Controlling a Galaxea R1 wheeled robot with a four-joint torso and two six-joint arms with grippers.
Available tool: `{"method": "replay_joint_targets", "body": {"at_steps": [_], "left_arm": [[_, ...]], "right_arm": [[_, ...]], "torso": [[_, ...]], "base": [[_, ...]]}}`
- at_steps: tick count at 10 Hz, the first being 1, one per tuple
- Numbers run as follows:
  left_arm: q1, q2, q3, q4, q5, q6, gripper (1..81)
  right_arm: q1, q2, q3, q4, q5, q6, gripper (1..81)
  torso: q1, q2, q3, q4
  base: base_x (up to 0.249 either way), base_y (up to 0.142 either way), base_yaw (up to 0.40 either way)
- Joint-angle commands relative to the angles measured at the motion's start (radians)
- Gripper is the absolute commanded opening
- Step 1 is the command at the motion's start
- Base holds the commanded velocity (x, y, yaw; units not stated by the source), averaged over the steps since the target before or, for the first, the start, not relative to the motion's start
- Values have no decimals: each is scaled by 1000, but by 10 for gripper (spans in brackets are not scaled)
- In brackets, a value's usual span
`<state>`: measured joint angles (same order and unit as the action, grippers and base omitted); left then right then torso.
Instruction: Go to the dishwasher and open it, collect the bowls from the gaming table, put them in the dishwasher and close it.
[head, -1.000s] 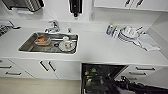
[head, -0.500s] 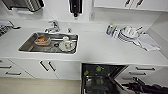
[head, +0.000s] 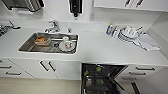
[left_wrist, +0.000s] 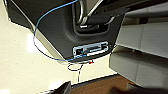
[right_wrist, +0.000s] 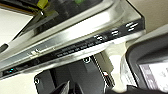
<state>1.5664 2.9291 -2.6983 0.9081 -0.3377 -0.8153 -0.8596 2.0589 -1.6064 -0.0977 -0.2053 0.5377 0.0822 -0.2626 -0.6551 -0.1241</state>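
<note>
The dishwasher (head: 105, 77) stands open under the white counter, its dark inside facing me at the bottom of the head view. Green bowls (head: 98, 69) sit in its rack, among them one near the left side (head: 86, 73). In the right wrist view the dishwasher door's steel edge with its dark control strip (right_wrist: 82, 42) runs close across the camera, with a yellow-green bowl (right_wrist: 42, 3) and a green one (right_wrist: 79, 1) in the rack behind it. The gaming table is out of view.
A steel sink (head: 30, 45) holds an orange container and a white cup. Plates (head: 127, 33), a bottle (head: 109, 28) and a cloth lie on the counter at right. White drawers (head: 147, 68) flank the dishwasher. The left wrist view shows pale floor (left_wrist: 20, 62) and grey cabinet fronts (left_wrist: 142, 50).
</note>
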Motion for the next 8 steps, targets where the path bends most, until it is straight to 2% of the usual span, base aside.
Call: {"method": "replay_joint_targets", "body": {"at_steps": [1,3,4,6,8], "left_arm": [[31,1,2,0,43,-2,811],[30,1,2,0,43,-2,811],[30,-1,2,2,43,-2,811],[28,-1,2,14,43,2,811],[27,1,2,8,43,2,811]], "right_arm": [[-221,22,-96,-83,46,-25,811],[-289,51,-116,-102,64,-25,811],[-319,91,-133,-120,66,-25,811],[-379,199,-229,-145,73,-25,811],[-431,276,-320,-160,126,-25,811]], "torso": [[0,0,0,0],[0,0,0,0],[64,-100,0,0],[73,-115,0,0],[108,-174,0,0]], "base": [[0,0,0],[0,0,0],[0,0,0],[0,0,0],[0,0,0]]}}
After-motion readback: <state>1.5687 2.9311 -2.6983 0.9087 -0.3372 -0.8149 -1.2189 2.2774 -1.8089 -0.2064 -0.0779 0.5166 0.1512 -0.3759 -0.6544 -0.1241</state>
